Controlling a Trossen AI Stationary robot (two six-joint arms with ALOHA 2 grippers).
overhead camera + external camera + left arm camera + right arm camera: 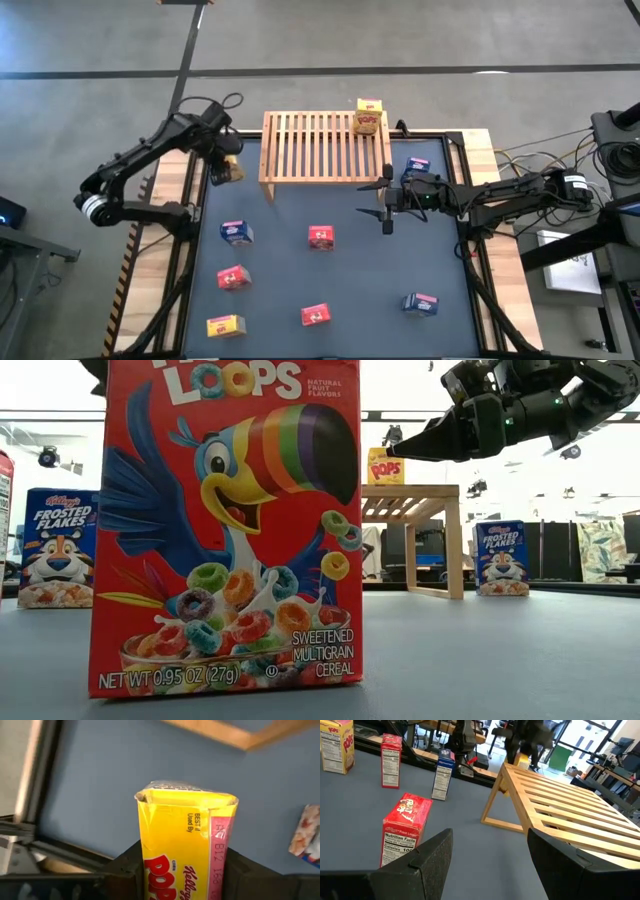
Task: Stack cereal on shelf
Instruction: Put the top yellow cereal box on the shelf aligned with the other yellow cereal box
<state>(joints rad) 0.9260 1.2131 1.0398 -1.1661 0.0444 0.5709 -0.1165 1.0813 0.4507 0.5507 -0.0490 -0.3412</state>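
Note:
The wooden slatted shelf (325, 147) stands on its legs at the far middle of the dark mat. One yellow cereal box (368, 117) stands on its far right corner. My left gripper (225, 165), left of the shelf, is shut on a second yellow box (182, 845). My right gripper (388, 200) is open and empty by the shelf's near right leg, and its fingers (432, 865) frame mostly bare mat. A blue box (417, 166) stands just beyond it. My left gripper pinches the yellow box between its two fingers (125, 870), one on each of two opposite faces (145, 860). The box's torn end (185, 792) sticks out past the fingers over the mat. The held end is hidden below the picture's edge.
Loose boxes stand on the mat: blue (237, 232), red (321, 237), red (233, 277), yellow (226, 325), red (314, 315) and blue (420, 303). The red one fills the low view (225, 525). Cables and gear lie off the table's right side.

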